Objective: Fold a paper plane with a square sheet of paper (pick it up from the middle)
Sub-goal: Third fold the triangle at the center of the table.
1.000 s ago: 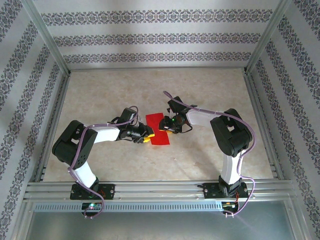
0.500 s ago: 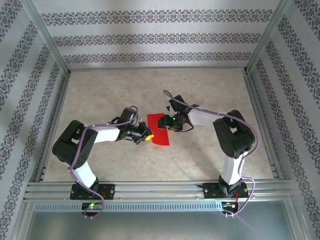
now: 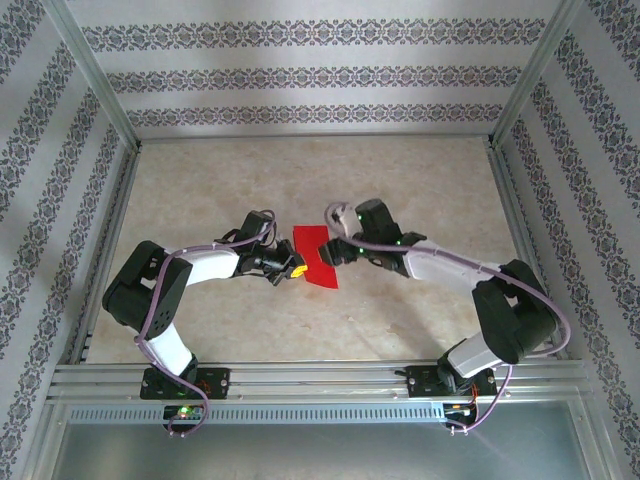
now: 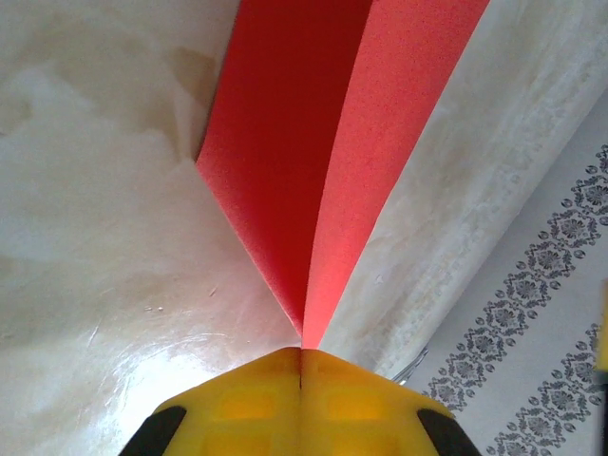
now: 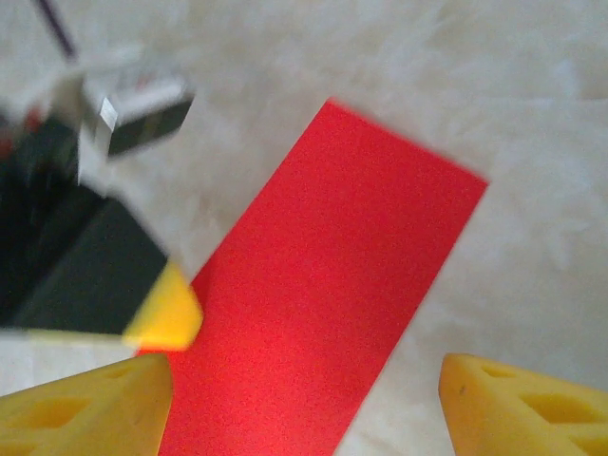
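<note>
Left gripper (image 4: 301,359): closed tight, pinching the red paper (image 3: 316,258) at its left edge.
Right gripper (image 5: 304,394): jaws wide apart, holding nothing, hovering over the paper's right side.
Paper: folded into a strip on the table (image 3: 420,180), between both grippers, long axis near-to-far.

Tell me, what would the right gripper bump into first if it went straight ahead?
Most likely the paper: it lies straight ahead, between the right gripper's open fingers. The left gripper, shut on the paper's edge, sits off to one side. Depth is hard to judge.
</note>
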